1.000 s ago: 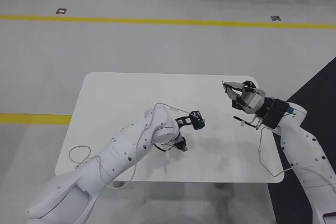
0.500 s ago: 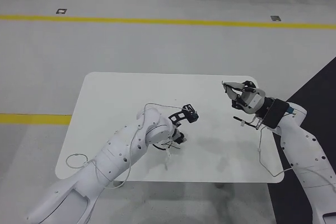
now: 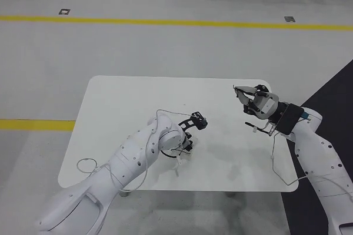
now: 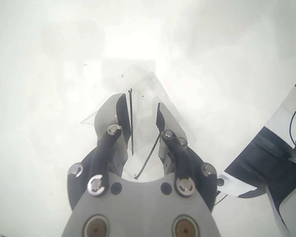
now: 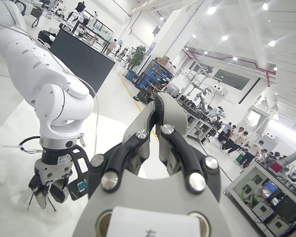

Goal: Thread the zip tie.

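Glossy white table [image 3: 135, 100] with rounded corners, on a pale grey floor. My left gripper [image 4: 140, 99] points down near the table's middle, its ribbed black pads partly apart with two zip ties [image 4: 131, 114] between them. They are separate thin black straps, one flat along a pad and the other slanting past the opposite finger. They seem braced against both, though I can't be sure. My right gripper [image 5: 160, 97] hangs above the table's far right part, toothed pads pressed together
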